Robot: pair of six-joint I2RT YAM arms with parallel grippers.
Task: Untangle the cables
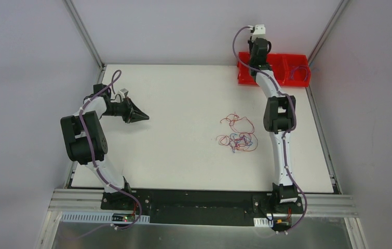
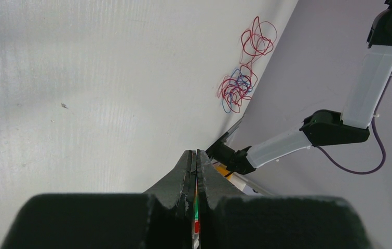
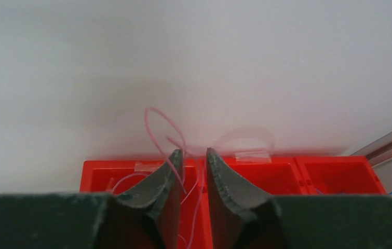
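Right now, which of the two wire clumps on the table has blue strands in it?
The denser clump, lower in the top view: blue strands run through its red ones. The looser loops just beyond it are all red.

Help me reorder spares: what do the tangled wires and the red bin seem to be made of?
The wires: hair-thin, red and blue, probably plastic-coated metal strand, since they hold springy curls; core not visible. The red bin: likely moulded plastic, judging by uniform smooth colour and thin compartment walls.
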